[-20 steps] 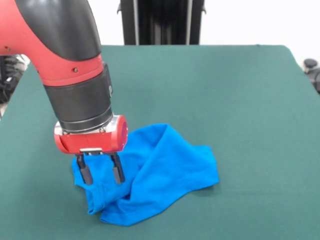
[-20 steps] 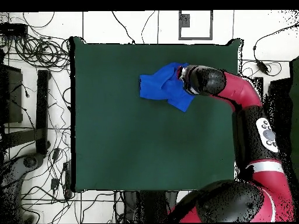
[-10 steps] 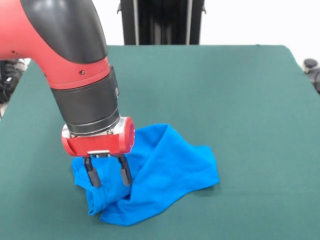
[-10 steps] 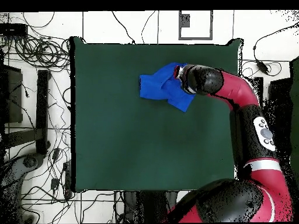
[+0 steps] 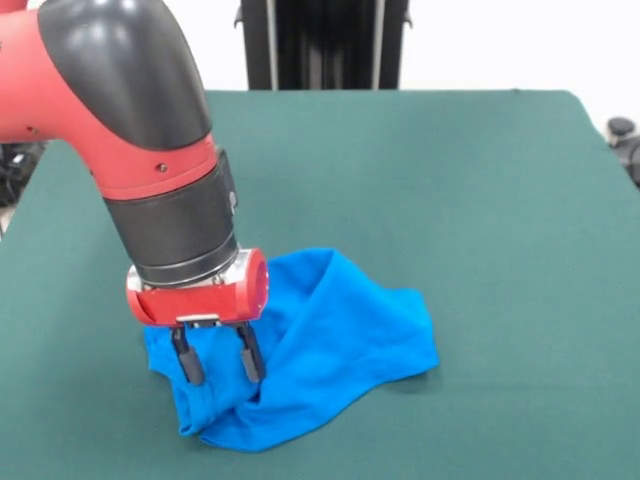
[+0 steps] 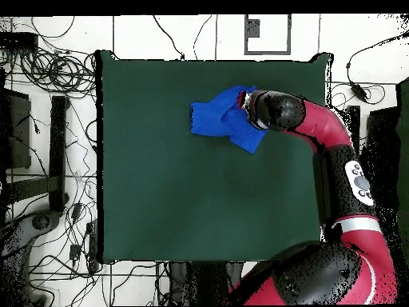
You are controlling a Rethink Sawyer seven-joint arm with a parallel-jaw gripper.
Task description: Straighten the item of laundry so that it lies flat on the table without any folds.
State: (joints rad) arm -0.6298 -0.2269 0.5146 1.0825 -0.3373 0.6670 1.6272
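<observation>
1. The T-shirt lies bunched and folded on the near-left part of the table
2. The gripper stands over its left edge, fingers spread and unclenched, apparently placed to pinch a fold

Arm: red and black, angled downward, wrist near vertical. Tool: pointing down, two black fingers spread apart.
</observation>
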